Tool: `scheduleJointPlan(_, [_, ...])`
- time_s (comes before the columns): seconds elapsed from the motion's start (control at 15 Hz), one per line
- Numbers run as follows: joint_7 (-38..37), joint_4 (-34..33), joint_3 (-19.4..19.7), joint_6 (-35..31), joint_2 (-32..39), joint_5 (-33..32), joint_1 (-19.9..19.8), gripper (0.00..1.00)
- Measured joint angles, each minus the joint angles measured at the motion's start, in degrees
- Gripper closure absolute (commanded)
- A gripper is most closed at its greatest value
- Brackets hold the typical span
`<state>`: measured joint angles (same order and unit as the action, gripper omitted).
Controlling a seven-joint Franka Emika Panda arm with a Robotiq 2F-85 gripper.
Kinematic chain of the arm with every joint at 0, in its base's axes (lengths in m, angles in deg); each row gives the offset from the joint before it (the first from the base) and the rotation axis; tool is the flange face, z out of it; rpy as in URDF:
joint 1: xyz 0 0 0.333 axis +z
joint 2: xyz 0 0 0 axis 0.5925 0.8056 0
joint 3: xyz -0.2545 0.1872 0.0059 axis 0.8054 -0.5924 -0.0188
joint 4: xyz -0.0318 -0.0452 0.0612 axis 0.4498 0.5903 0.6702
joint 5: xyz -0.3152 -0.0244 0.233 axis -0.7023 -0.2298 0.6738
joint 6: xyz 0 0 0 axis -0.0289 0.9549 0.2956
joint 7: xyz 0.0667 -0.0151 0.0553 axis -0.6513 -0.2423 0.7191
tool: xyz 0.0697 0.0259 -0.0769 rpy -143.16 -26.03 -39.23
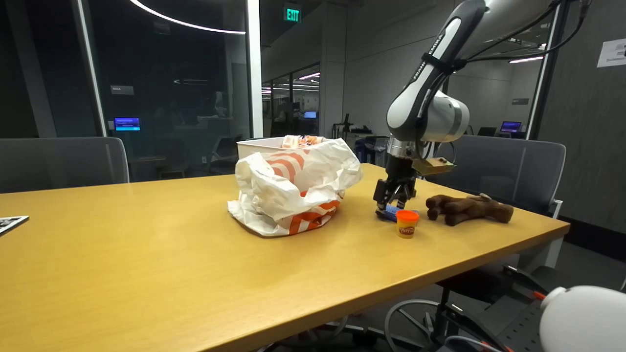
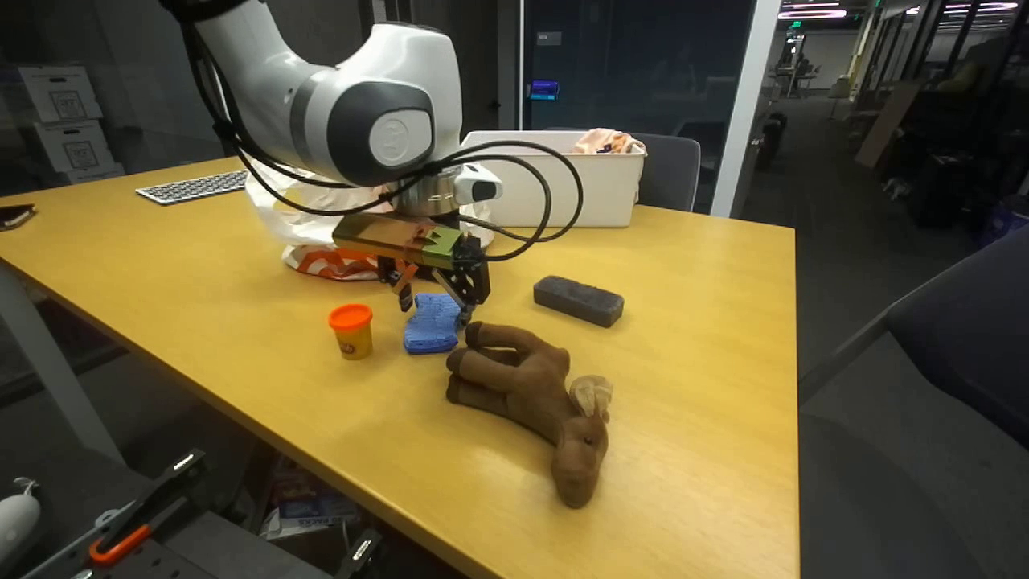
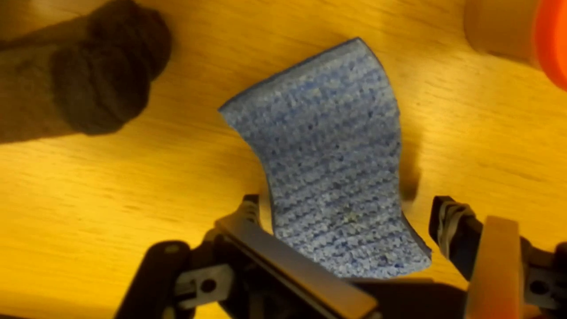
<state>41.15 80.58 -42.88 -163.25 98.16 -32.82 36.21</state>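
Here the claw (image 3: 346,201) stood spread, pointing down at the table (image 2: 699,386), with its fingers (image 3: 449,226) on either side of a blue sponge (image 3: 332,150). The sponge lay with its broad, ridged face up and its sides curved; in the wrist view one end sat between the fingers, and the other reached out past their tips. A thin gap showed between it and one finger, while whether the opposite finger touched it could not be told. In both exterior views the sponge was set well in from the near edge of the table. Closer to that edge, beside the sponge, an orange-lidded yellow tub (image 2: 351,334) stood upright, apart from the claw. A brown plush animal (image 1: 472,210) lay on its side, legs toward the sponge and head toward the right-hand corner in an exterior view. A dark grey block (image 2: 577,301) lay between the claw and the right-hand edge in an exterior view. A crumpled white bag with orange stripes (image 1: 308,188) sat near the claw, and a white bin (image 2: 555,193) stood by the far edge. A keyboard (image 2: 193,186) lay beside the edge at the table's left-hand end in an exterior view.
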Motion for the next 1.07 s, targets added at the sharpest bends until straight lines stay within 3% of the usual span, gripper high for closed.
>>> scheduleJointPlan(0.2, [-1.6, 0.0, 0.2, -1.1, 0.8, -3.6, -0.1, 0.56])
scheduleJointPlan(0.53, [-4.0, -0.1, 0.4, -1.7, 0.1, -7.0, -0.2, 0.71])
scheduleJointPlan(0.8, [-7.3, -0.1, 1.9, -1.3, -2.2, -11.2, -0.2, 0.75])
scheduleJointPlan(1.07, [-12.9, 0.1, 4.3, 1.3, -9.7, -19.4, -0.4, 0.8])
